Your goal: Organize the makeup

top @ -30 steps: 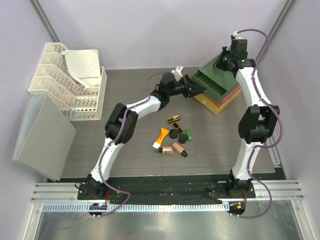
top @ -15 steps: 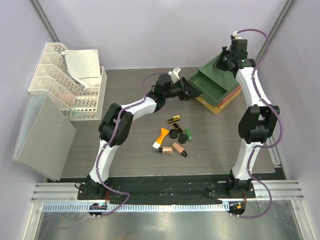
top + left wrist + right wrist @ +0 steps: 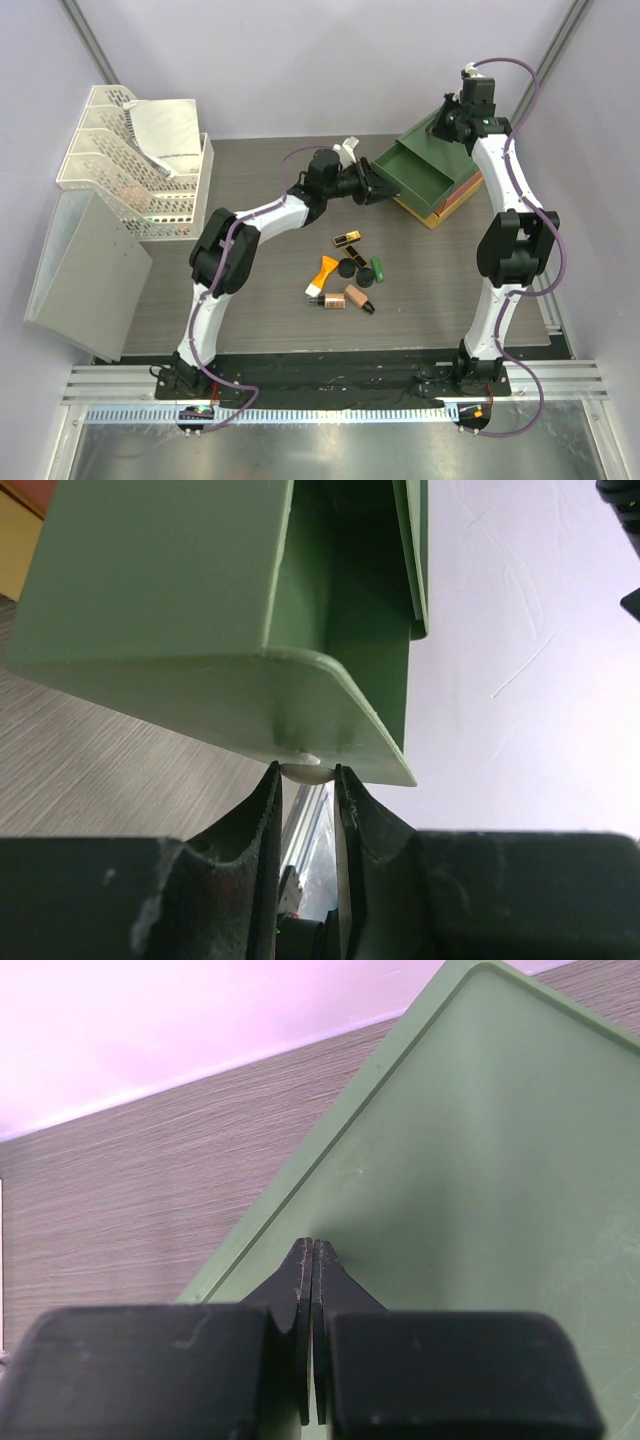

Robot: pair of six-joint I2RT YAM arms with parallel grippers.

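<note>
The makeup lies in a cluster mid-table: orange tube with white cap (image 3: 322,271), peach bottle with black cap (image 3: 346,298), a black-gold stick (image 3: 347,238), two black round compacts (image 3: 348,267) and a green tube (image 3: 378,269). My left gripper (image 3: 374,186) is shut on the small white knob (image 3: 305,772) of the green top drawer (image 3: 420,172), which stands pulled out; the drawer fills the left wrist view (image 3: 200,610). My right gripper (image 3: 447,122) is shut and empty, its tips (image 3: 314,1250) resting on the green box top (image 3: 480,1160).
The stacked green, orange and yellow drawer box (image 3: 450,195) stands at the back right. White mesh file trays (image 3: 140,160) with a paper stand at the back left, with a grey box (image 3: 85,270) in front of them.
My left gripper has moved left, holding the knob, and the green drawer has slid further out of the box. The right arm has not moved.
</note>
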